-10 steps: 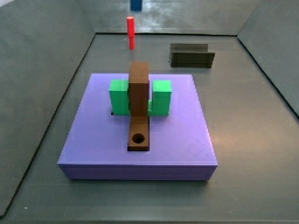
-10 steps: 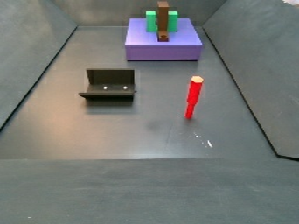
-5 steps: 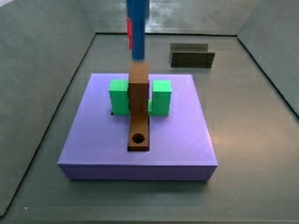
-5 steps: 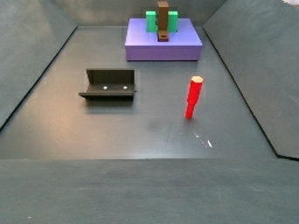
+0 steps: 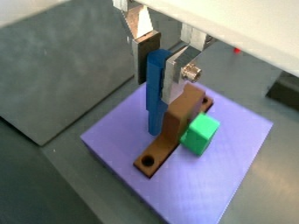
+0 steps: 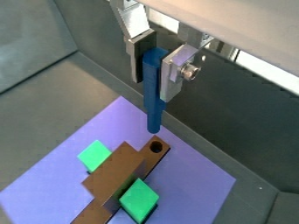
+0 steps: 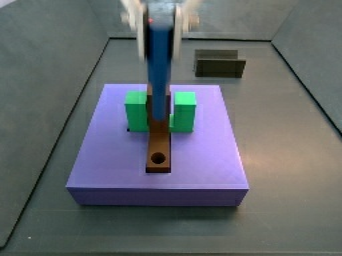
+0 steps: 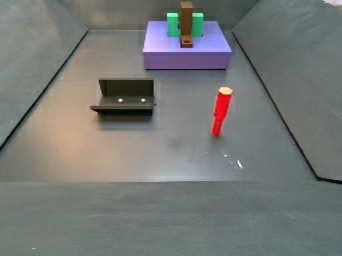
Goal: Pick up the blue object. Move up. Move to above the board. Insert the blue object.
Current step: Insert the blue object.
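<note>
My gripper (image 5: pixel 160 70) is shut on the blue object (image 5: pixel 156 87), a slim blue peg held upright; both show in both wrist views, gripper (image 6: pixel 156 68) and peg (image 6: pixel 153 96). In a side view the gripper (image 7: pixel 158 14) is blurred at the top with the peg (image 7: pixel 159 65) hanging over the board (image 7: pixel 159 140). The board is a brown plank with a round hole (image 6: pixel 156 149) near one end, flanked by two green blocks (image 7: pixel 136 111). The peg's lower tip hovers above the plank near the hole. The gripper is out of the side view that shows the board far off (image 8: pixel 189 30).
The board rests on a large lavender slab (image 7: pixel 201 160), also shown at the far end (image 8: pixel 167 56). A red peg (image 8: pixel 222 110) stands upright on the grey floor. The fixture (image 8: pixel 124 97) stands on the floor, also seen behind the slab (image 7: pixel 221 64). Grey walls enclose the floor.
The gripper with the blue peg has come into a side view from the top and moved forward over the board. The red peg, board and fixture have not moved.
</note>
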You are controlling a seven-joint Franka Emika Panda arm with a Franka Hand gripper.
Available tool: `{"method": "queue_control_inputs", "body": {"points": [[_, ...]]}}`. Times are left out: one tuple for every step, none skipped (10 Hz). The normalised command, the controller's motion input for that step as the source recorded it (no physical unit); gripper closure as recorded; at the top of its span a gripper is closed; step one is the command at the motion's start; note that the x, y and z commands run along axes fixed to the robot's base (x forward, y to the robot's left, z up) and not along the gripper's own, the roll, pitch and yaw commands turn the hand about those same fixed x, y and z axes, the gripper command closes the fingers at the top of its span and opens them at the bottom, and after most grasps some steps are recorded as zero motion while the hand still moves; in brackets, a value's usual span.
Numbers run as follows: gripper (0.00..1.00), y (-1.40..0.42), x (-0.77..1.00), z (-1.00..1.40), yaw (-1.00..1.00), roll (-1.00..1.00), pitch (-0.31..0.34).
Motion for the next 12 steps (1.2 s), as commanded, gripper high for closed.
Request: {"method": "queue_control_inputs", "body": {"points": [[1.0, -0.27, 0.17, -0.44, -0.14, 0.08, 0.039], [1.0, -0.23, 0.15, -0.4, -0.12, 0.14, 0.074], [1.0, -0.1, 0.19, -0.37, -0.15, 0.07, 0.087], [1.0, -0.02, 0.1, -0.35, -0.13, 0.03, 0.051], [1.0, 0.0, 0.09, -0.33, -0.03, 0.05, 0.0], [1.0, 0.0, 0.05, -0.32, 0.0, 0.02, 0.0], [1.0, 0.0, 0.0, -0.26, 0.0, 0.01, 0.0], [1.0, 0.0, -0.04, -0.14, 0.0, 0.0, -0.047], [1.0, 0.0, 0.0, -0.12, 0.0, 0.0, -0.036], [1.0, 0.0, -0.1, -0.11, 0.0, 0.0, -0.017], [1.0, 0.0, -0.13, -0.1, 0.0, 0.0, -0.019], [1.0, 0.0, -0.07, -0.12, 0.0, 0.0, -0.021]]}}
